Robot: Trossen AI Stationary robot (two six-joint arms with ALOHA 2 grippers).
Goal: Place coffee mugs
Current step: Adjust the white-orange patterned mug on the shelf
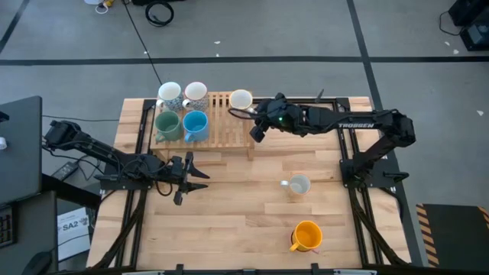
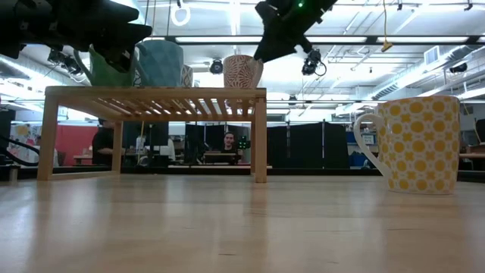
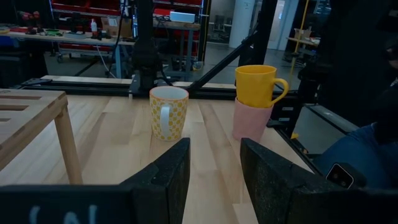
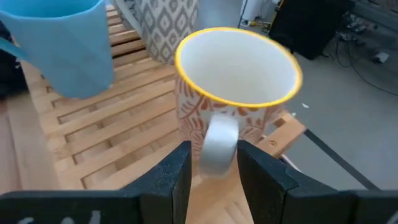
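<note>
My right gripper (image 4: 208,165) had its fingers around the handle of the orange-patterned mug (image 4: 233,93) on the wooden rack (image 1: 221,130); whether they pinched it, I could not tell. My left gripper (image 3: 214,171) waited partly open, empty. The pink mug (image 3: 252,118) was half hidden under the yellow mug (image 3: 258,84).

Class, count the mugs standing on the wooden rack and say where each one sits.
5: green mug and blue mug in front; two white mugs behind; orange-patterned mug beside the right gripper.

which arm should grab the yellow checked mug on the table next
Left. Its open gripper already faces the yellow checked ceramic mug; the right gripper is at the wooden slatted rack.
</note>
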